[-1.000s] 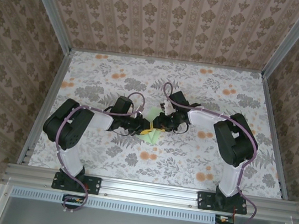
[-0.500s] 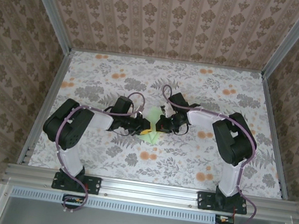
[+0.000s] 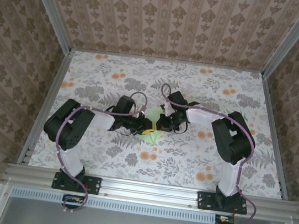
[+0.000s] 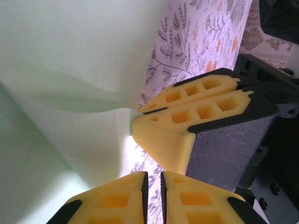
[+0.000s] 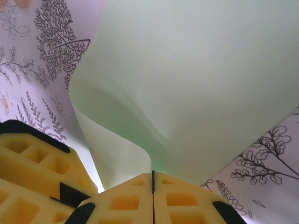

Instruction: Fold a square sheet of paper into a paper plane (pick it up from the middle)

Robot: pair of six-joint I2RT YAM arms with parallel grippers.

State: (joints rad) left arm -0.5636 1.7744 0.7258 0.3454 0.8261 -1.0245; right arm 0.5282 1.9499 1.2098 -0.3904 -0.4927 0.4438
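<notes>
Mid-frame from above, the right jaws pinch the bowed pale green sheet of paper (image 5: 210, 70) over the flowered bench (image 3: 186, 167). The left jaws sit slightly open just beside them. A clean crease likely needs even, gentle tension.

square sheet of paper (image 5: 210, 70) is reading pale light-green, plain, no print. table cover (image 3: 187, 162) is showing white with grey leaf prints and orange blossoms. walls (image 3: 168, 20) are running beige-brown damask stripes. left gripper (image 4: 152, 182) and right gripper (image 5: 153, 179) are both wearing yellow grid-moulded fingers on black backing. arms (image 3: 229, 140) are showing black and white, with purple cables (image 3: 166, 90). frame rails (image 3: 149, 190) are looking silver.
</notes>
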